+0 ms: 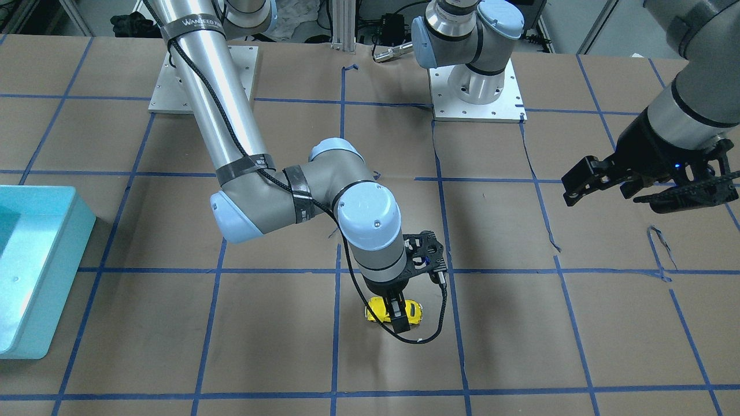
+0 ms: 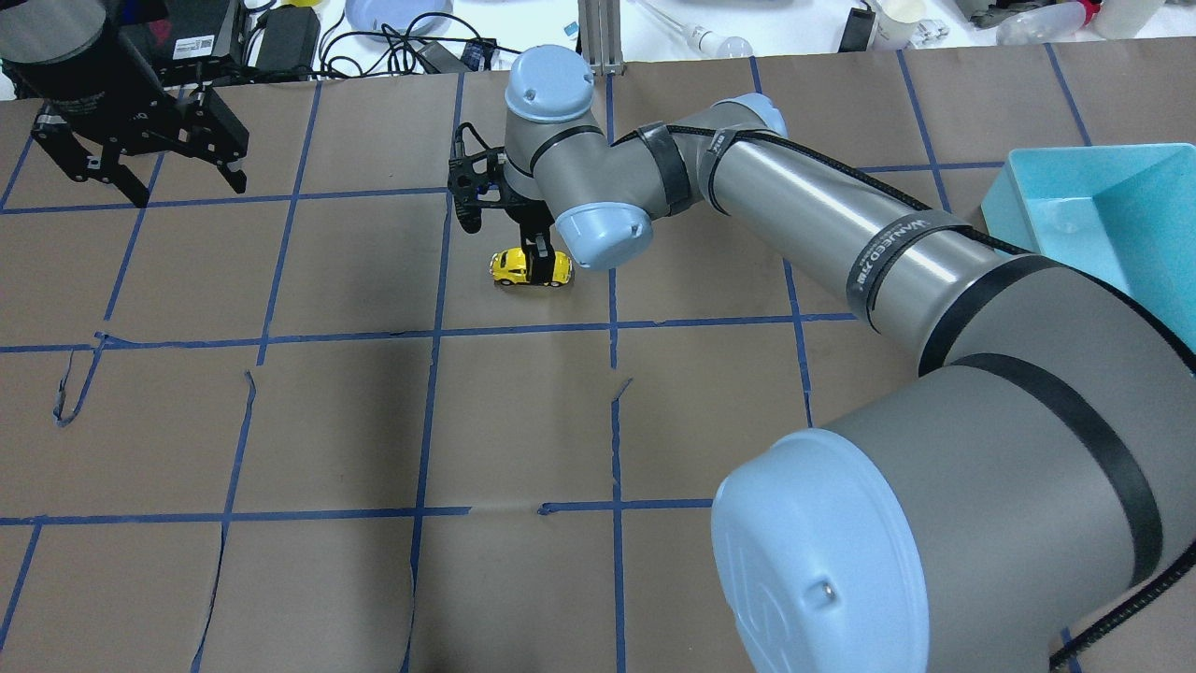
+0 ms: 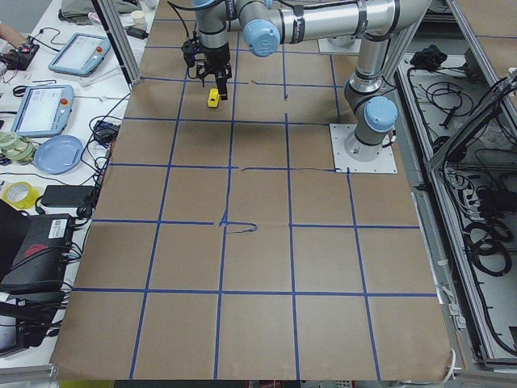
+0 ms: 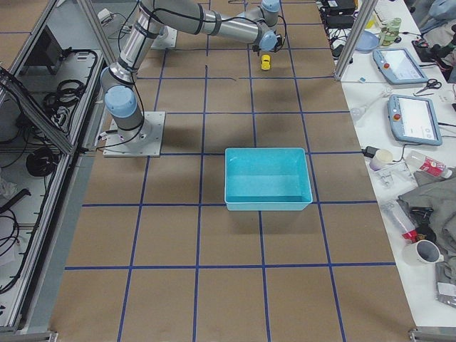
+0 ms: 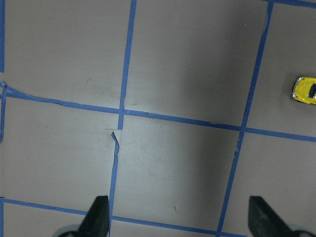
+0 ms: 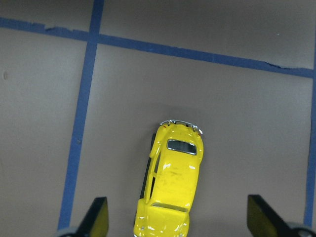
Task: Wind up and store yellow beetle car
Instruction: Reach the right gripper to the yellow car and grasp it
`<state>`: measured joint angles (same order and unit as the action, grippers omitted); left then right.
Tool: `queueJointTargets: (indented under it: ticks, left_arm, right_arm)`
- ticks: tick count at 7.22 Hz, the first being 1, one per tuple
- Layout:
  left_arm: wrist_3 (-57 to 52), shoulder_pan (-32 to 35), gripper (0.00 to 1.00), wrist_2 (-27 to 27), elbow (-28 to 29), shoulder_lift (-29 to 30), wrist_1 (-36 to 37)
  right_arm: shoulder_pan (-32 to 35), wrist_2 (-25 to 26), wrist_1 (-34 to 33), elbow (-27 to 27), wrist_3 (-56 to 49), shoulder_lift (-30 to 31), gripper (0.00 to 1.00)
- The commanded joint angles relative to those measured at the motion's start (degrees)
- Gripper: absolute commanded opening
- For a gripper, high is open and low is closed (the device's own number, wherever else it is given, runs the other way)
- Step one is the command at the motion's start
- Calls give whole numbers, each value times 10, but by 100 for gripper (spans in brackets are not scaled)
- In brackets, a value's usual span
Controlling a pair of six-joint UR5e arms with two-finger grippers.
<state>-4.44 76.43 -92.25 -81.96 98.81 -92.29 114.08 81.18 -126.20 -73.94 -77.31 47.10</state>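
Note:
The yellow beetle car (image 1: 378, 309) stands on the brown paper near the table's middle; it also shows in the overhead view (image 2: 509, 266) and both side views (image 3: 213, 98) (image 4: 265, 62). My right gripper (image 1: 396, 309) points straight down over it, open, low above its rear half. In the right wrist view the car (image 6: 170, 187) lies lengthwise between the two wide-apart fingertips (image 6: 98, 217), touching neither. My left gripper (image 2: 187, 187) is open and empty, held above the table well off to the side. Its wrist view catches the car's end (image 5: 306, 90) at the right edge.
A light-blue bin (image 2: 1089, 150) stands on my right side of the table, also in the exterior right view (image 4: 267, 203) and at the left edge of the front-facing view (image 1: 34, 277). Blue tape lines grid the paper, with some torn strips (image 2: 79, 383).

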Motion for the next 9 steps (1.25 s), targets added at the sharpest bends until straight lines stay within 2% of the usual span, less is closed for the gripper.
queueJointTargets:
  ticks: [1, 2, 3, 4, 5, 7, 9]
  left_arm:
    - [5, -1, 100, -2, -1, -1, 1]
    - [7, 4, 100, 0, -2, -2, 1]
    - [7, 4, 100, 1, 0, -2, 2]
    - [7, 6, 100, 3, -1, -2, 5]
    - [7, 8, 100, 3, -2, -1, 5]
    - [7, 9, 100, 3, -9, -3, 5]
    - [8, 10, 100, 3, -7, -3, 6]
  right_arm:
    - [0, 26, 1, 6, -7, -29, 94]
    - [0, 27, 1, 6, -4, -29, 53]
    - [0, 28, 1, 6, -1, -30, 29]
    - [0, 31, 2, 6, 0, -25, 13]
    - [-1, 31, 2, 7, 2, -15, 2]
    - [-16, 31, 5, 2, 2, 17, 0]
    - [-108, 35, 88, -40, 22, 111, 0]
